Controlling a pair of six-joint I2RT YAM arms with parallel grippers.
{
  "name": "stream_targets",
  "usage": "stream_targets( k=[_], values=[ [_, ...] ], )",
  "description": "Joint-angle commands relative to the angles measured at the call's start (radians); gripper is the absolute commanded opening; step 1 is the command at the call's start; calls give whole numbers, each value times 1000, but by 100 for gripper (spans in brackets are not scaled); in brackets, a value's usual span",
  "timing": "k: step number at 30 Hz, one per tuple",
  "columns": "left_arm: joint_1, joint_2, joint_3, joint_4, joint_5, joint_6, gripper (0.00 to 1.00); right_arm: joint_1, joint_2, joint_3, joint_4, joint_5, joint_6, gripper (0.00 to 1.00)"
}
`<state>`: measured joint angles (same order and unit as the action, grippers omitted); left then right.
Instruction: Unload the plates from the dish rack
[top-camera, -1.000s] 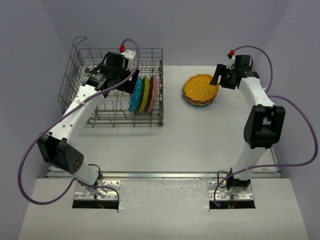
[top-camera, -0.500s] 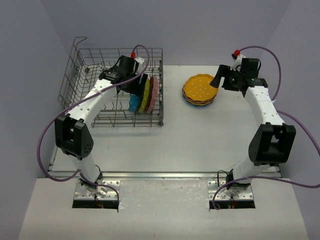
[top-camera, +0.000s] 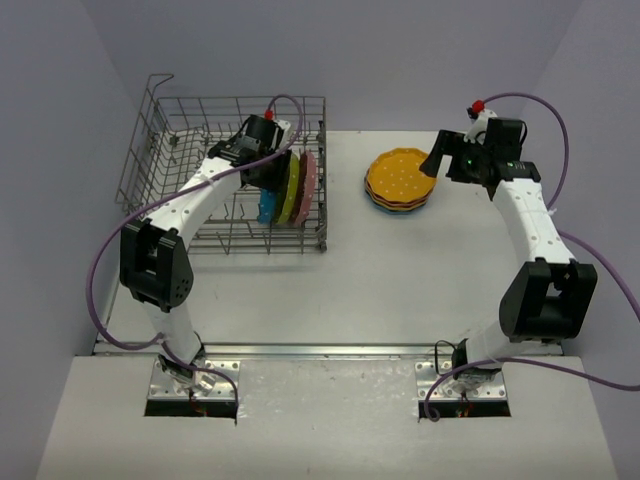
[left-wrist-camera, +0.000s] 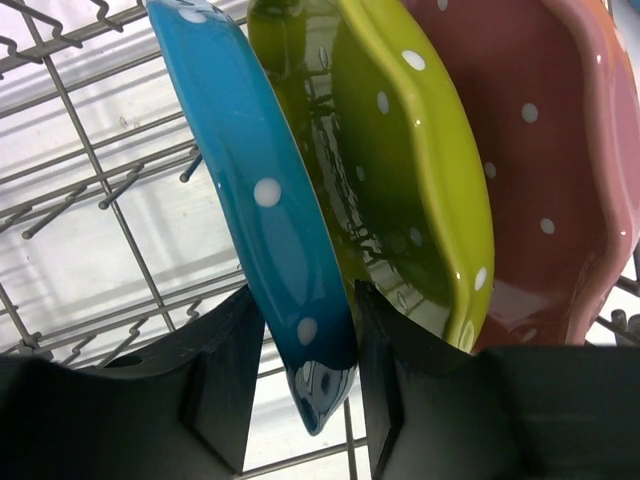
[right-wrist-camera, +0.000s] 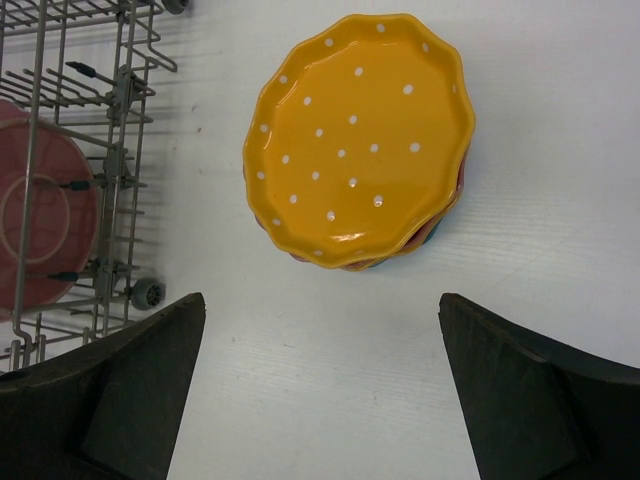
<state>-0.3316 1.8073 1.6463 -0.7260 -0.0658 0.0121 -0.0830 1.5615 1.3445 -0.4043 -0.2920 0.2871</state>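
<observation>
In the dish rack (top-camera: 225, 175), the rim of the upright blue plate (left-wrist-camera: 262, 215) is straddled by the slightly parted left gripper (left-wrist-camera: 308, 385), not visibly clamped, while the right gripper (right-wrist-camera: 320, 390) is held wide open and empty above the stacked plates (right-wrist-camera: 360, 140).

Rack tines and the green plate (left-wrist-camera: 420, 170), standing just beside the blue plate (left-wrist-camera: 265, 200), crowd the left gripper (left-wrist-camera: 305, 370), while bare table (right-wrist-camera: 330, 400) lies below the open right gripper (right-wrist-camera: 320, 395).
</observation>
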Motion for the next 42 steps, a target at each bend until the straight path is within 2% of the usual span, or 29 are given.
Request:
stream_targets(
  k=[1, 3, 6, 9, 19, 23, 30, 38, 42],
  values=[
    [48, 26, 16, 46, -31, -3, 36, -1, -31, 6, 18, -6, -6, 99],
    [74, 30, 9, 40, -15, -32, 32, -1, -29, 10, 15, -12, -5, 99],
    [100, 26, 1, 37, 10, -35, 21, -1, -29, 12, 13, -16, -3, 99],
    [106, 11, 7, 28, 44, -29, 1, -3, -28, 17, 7, -24, -2, 99],
    [106, -94, 105, 14, 85, 10, 0, -1, -45, 49, -19, -68, 17, 99],
    [104, -119, 223, -33, 56, 59, 0, -1, -61, 65, -29, -111, 34, 99],
    [83, -171, 292, -32, -53, 191, 0, -1, -59, 98, -34, -166, 74, 99],
    [-28, -272, 225, 82, -219, 395, 0, -1, -53, 119, -32, -241, 124, 99],
    [-130, -361, 64, 216, -326, 572, 0, -1, -53, 121, -21, -299, 155, 99]
  ],
)
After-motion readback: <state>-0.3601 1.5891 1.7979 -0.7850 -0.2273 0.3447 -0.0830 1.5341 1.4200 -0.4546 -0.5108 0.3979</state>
